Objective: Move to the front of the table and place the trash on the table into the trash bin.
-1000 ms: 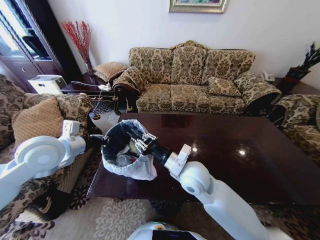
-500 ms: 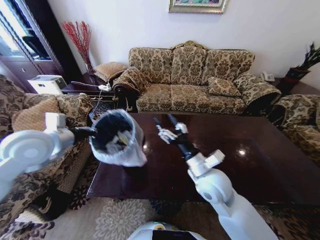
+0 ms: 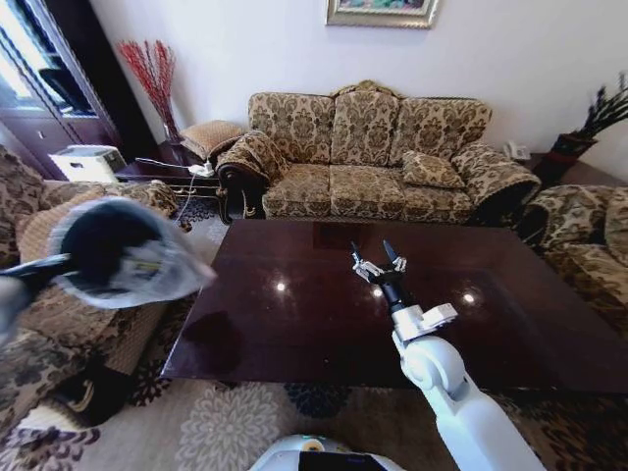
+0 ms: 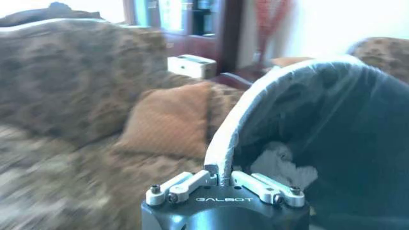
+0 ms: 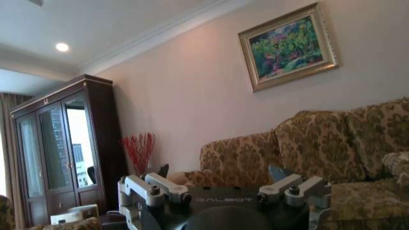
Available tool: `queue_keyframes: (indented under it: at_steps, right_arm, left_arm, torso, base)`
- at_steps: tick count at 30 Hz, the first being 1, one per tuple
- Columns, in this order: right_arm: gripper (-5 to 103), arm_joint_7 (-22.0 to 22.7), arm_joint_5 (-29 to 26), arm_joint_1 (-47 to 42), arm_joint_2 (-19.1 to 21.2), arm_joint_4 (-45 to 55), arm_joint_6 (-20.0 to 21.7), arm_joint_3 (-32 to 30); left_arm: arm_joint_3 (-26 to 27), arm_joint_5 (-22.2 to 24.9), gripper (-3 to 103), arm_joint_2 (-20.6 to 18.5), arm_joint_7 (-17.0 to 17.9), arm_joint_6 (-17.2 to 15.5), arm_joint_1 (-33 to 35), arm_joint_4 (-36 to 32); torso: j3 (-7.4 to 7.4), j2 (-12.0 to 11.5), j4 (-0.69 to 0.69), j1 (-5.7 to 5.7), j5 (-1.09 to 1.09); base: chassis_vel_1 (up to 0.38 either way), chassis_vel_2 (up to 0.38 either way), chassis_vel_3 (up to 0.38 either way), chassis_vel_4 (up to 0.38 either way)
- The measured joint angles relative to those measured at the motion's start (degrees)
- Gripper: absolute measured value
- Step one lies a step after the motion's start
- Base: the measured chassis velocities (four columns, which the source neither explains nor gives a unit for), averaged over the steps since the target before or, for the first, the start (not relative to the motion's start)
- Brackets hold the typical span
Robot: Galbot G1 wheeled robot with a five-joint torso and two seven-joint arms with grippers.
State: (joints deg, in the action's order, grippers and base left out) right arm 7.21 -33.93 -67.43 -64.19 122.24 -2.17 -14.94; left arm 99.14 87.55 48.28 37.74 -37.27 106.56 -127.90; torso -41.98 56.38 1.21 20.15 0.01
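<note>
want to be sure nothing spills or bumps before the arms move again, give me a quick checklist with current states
1. Left claw grips the trash bin by its rim: ok, shut on the rim.
2. Bin upright: not ok, tilted with its mouth sideways, held off the table's left end.
3. Trash inside the bin: ok, white scraps sit in it.
4. Table free of trash: ok, none visible on the top.
5. Right claw empty: ok, open above the table, holding nothing.
</note>
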Motion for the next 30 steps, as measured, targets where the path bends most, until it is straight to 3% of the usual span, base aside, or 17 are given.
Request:
queue_keyframes:
  at_steps: [2,6,7,10,12,15,19,23,27,30]
  right_arm:
    - [100,-0.06,-0.06,1.06,-0.01,-0.98,-0.07,0.26]
    - [100,-0.11,-0.36,2.07,-0.01,-2.00,-0.14,0.55]
    - [100,-0.08,-0.58,2.84,-0.11,-2.69,-0.16,0.80]
    - [100,0.02,-0.63,3.57,-0.25,-3.32,-0.55,0.89]
    - [100,0.06,-0.22,3.56,-0.26,-3.49,-1.22,0.50]
    - [100,0.88,3.43,1.17,-0.93,-3.17,-3.22,-2.20]
    - [100,1.58,4.74,-0.10,-2.18,-2.79,-3.89,-2.43]
    - [100,1.60,7.14,-1.52,-3.09,-2.83,-4.08,-2.73]
    - [100,2.04,8.72,-2.09,-3.85,-3.33,-5.38,-2.81]
    - [100,2.83,9.32,-2.36,-4.13,-3.46,-5.90,-2.73]
  left_arm:
    - [2.33,-0.14,0,4.05,-0.32,0.79,0.93,0.70]
    - [4.45,-1.12,0,8.42,-0.27,2.63,1.36,2.22]
    - [5.88,-0.91,0,11.58,0.03,3.56,1.40,3.22]
    - [6.90,-0.74,0,14.35,0.26,4.34,1.48,4.04]
    - [6.89,-0.94,0,15.66,0.37,4.57,1.14,4.42]
    - [3.77,-2.06,0,18.20,1.63,5.15,-1.28,4.59]
    - [1.90,-3.96,0,22.47,2.61,6.86,-1.88,4.97]
    - [0.91,-5.84,0,24.59,3.18,9.27,-1.94,7.01]
    - [1.35,-5.93,0,24.68,2.24,9.75,-1.95,7.67]
    - [1.45,-5.96,0,24.76,2.18,9.82,-2.38,7.75]
  torso:
    - [0.00,0.01,-0.02,0.00,-0.02]
    - [0.01,0.01,-0.03,-0.02,0.00]
    - [0.00,0.01,-0.04,0.00,0.00]
    - [-0.01,0.00,-0.01,0.02,-0.02]
    - [-0.01,0.01,0.05,0.02,-0.02]
    - [-0.01,0.01,-0.07,0.02,0.01]
    - [-0.01,0.00,-0.09,0.03,0.07]
    - [-0.02,0.00,-0.04,0.04,0.01]
    - [-0.01,0.00,-0.02,0.03,-0.11]
    - [-0.01,0.00,0.03,0.02,-0.08]
  base:
    - [-0.150,-0.365,0.167,0.370]
    - [-0.213,-0.365,0.212,0.358]
    - [-0.270,-0.371,0.253,0.346]
    - [-0.293,-0.372,0.294,0.356]
    - [-0.326,-0.343,0.356,0.375]
    - [-0.310,-0.330,0.353,0.352]
    - [-0.266,-0.256,0.179,0.209]
    - [-0.086,-0.095,0.052,0.037]
    - [0.039,0.028,-0.011,0.000]
    - [0.104,0.081,-0.036,-0.030]
